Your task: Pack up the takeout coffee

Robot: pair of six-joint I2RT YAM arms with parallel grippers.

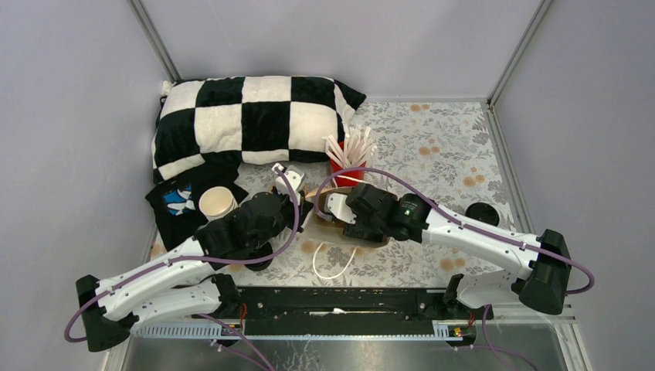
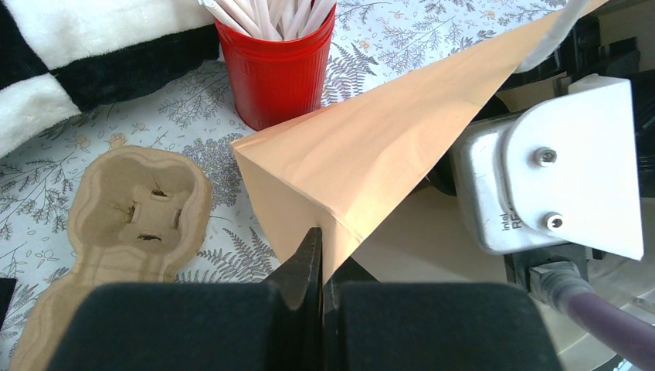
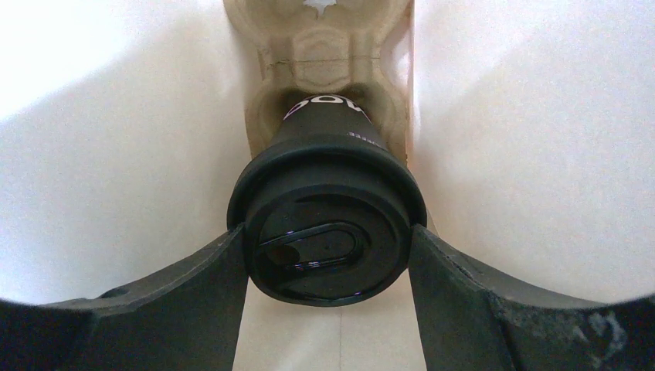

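The right gripper point(image 3: 328, 251) is clamped on the lidded coffee cup point(image 3: 324, 174), one finger pressed to each side of its black lid point(image 3: 328, 232). The cup stands in a socket of the pulp carrier point(image 3: 328, 62), which lies inside the paper bag point(image 3: 116, 116). The bag's pale walls crowd in on both sides of the fingers. The left gripper point(image 2: 320, 259) is pinched together on a corner edge of the bag. On the table near the bag sit a second pulp carrier point(image 2: 131, 209) and a red cup point(image 2: 278, 77) holding white straws point(image 2: 270, 11).
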